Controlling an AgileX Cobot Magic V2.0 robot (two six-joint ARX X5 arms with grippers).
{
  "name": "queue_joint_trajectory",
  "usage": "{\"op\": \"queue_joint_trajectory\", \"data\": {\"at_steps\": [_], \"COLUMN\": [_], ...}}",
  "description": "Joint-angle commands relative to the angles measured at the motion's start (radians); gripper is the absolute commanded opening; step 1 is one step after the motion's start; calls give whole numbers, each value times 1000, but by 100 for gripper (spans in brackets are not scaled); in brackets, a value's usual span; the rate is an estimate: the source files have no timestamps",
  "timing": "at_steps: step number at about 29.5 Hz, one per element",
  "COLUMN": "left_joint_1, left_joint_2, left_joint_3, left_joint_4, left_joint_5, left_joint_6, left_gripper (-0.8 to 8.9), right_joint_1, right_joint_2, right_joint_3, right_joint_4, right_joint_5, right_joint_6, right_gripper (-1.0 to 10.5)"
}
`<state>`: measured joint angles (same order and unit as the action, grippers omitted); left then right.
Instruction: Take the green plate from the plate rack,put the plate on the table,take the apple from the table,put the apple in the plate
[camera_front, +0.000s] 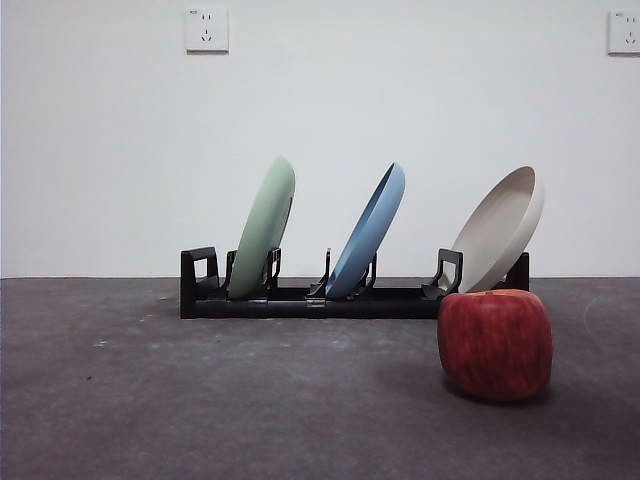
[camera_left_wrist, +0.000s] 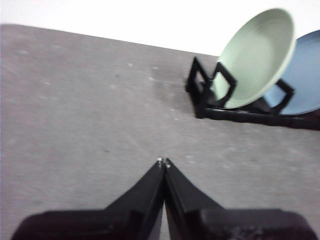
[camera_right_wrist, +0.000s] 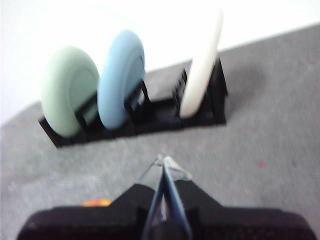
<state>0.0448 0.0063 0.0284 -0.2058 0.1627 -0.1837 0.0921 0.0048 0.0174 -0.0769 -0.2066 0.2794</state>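
The green plate (camera_front: 263, 228) is held tilted on edge by the prongs of the plate rack (camera_front: 300, 300), beside the blue plate (camera_front: 368, 243). The apple (camera_front: 495, 344) rests apart on the worktop (camera_front: 200, 400). The left end effector (camera_left_wrist: 164, 162) and the right end effector (camera_right_wrist: 162, 161) are closed and empty, short of the rack.

The plate rack (camera_front: 350, 290) spans the far middle of the table (camera_front: 200, 400), holding the green plate (camera_front: 263, 228), blue plate (camera_front: 368, 232) and beige plate (camera_front: 500, 228), all tilted, with open gaps between them. The apple (camera_front: 495, 343) obstructs the near right approach. Table surface left of the apple is unobstructed.
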Motion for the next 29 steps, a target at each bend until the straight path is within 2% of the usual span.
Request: {"op": "queue_joint_trajectory", "data": {"at_steps": [1, 8, 12, 15, 25, 29], "left_joint_1": [2, 2, 2, 2, 2, 1], "left_joint_2": [-3, 27, 99, 182, 484, 562], "left_joint_3": [26, 156, 243, 319, 576, 649], "left_joint_4": [3, -4, -11, -45, -272, -367], "left_joint_5": [36, 71, 124, 192, 483, 570], "left_joint_6": [-76, -96, -97, -81, 102, 169], "left_gripper": [-7, -7, -7, -7, -7, -7], "right_joint_1": [0, 0, 1, 1, 2, 3], "right_joint_2": [5, 90, 190, 287, 587, 676], "right_joint_3": [32, 155, 263, 380, 769, 870], "right_joint_4": [20, 15, -37, -141, -634, -807], "right_joint_5": [2, 2, -5, -51, -219, -281], "right_joint_6": [50, 49, 35, -32, -317, -388], "right_gripper": [-12, -12, -12, -12, -12, -12]}}
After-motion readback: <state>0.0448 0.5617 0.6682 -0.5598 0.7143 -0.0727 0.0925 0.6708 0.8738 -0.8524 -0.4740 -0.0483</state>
